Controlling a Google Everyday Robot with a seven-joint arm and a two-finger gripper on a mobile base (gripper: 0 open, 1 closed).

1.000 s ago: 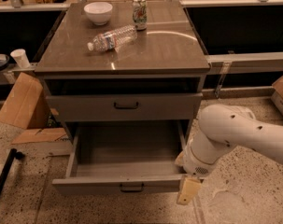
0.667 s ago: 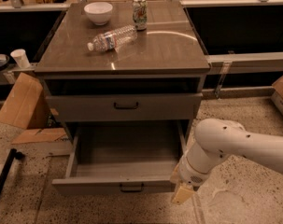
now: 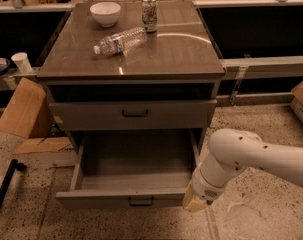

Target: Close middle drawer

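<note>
The middle drawer is pulled far out at the bottom of the grey cabinet. It has a low front panel with a small dark bar handle and a long empty grey box. Above it sits a taller-fronted grey drawer with a wider dark handle, pushed in. My gripper is at the end of the white arm. It hangs low at the right end of the open drawer's front panel, touching or nearly touching that corner.
On the cabinet top are a white bowl, a drink can and a plastic bottle lying on its side. Cardboard leans at the left. A dark pole lies on the speckled floor at the lower left.
My arm and gripper have moved left and a little down, from right of the open drawer to its front right corner. The drawer has not visibly moved.
</note>
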